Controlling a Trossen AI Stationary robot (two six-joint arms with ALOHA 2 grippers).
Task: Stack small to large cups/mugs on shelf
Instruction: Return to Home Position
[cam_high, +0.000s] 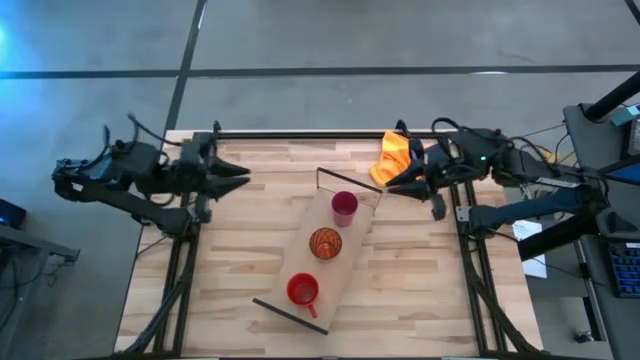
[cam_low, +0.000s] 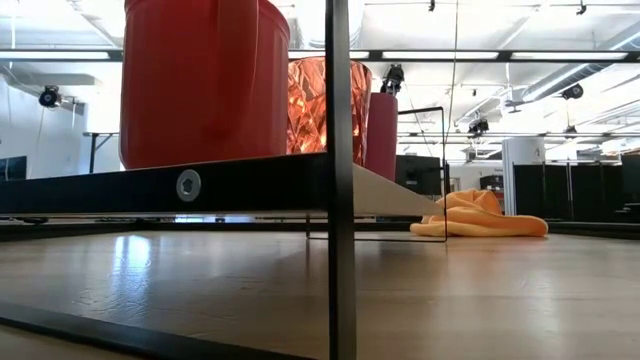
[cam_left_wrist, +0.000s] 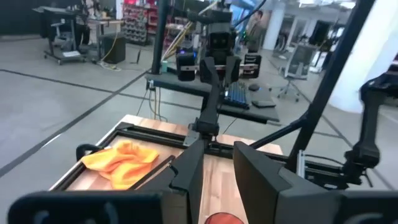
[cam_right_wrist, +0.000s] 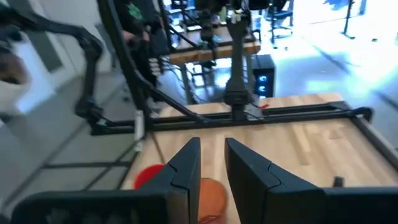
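Three cups stand in a row on the pale wood shelf (cam_high: 352, 232), which lies slantwise at mid-table: the magenta cup (cam_high: 344, 207) at its far end, the amber tumbler (cam_high: 325, 243) in the middle, the red mug (cam_high: 302, 290) at its near end. The low view shows the red mug (cam_low: 205, 80) nearest, then the tumbler (cam_low: 325, 100) and the magenta cup (cam_low: 382, 135), each standing on its base on the shelf (cam_low: 200, 185). My left gripper (cam_high: 241, 178) hovers left of the shelf and my right gripper (cam_high: 393, 184) right of its far end. Both are narrowly open and hold nothing.
An orange cloth (cam_high: 397, 155) lies crumpled at the table's far edge, right beside my right gripper, and also shows in the low view (cam_low: 480, 215). Dark metal end frames (cam_low: 340, 200) stand up at the shelf's ends. Bare planks lie to the near left and near right.
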